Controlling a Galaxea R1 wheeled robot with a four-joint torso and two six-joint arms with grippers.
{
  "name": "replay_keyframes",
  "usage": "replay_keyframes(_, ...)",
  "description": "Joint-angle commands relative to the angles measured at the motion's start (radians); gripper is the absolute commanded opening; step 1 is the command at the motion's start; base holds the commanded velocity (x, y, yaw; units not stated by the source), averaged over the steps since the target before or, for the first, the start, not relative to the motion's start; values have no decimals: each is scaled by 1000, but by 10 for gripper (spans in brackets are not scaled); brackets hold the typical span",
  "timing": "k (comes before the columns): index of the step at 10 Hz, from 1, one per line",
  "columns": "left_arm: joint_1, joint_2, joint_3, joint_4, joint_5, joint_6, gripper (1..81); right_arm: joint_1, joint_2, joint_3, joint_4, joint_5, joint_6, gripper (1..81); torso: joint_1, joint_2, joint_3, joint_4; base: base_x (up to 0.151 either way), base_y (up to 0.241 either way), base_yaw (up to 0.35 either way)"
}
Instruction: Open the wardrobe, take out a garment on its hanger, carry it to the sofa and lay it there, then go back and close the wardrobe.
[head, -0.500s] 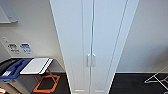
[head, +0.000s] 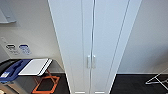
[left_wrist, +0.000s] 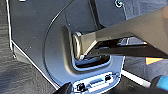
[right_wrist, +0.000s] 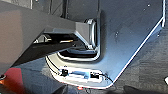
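Dead ahead in the head view stands the wardrobe (head: 93, 42), both white doors shut, its paired handles (head: 91, 61) side by side at mid-height. To its left, a folding stand with an orange frame (head: 46, 83); far right, a wire rack (head: 158, 79) on dark floor. Both grippers are open.
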Motion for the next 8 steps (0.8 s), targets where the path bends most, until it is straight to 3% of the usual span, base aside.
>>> replay_keyframes(1, -4, -3, 12, 2, 61, 8, 811, 11, 8, 6, -9, -69, -3, 811, 0, 0, 0, 0, 86, 0, 0)
replay_keyframes(8, -4, -4, 12, 2, 61, 8, 811, 9, 6, 6, -12, -69, -5, 811, 0, 0, 0, 0, 87, 0, 0)
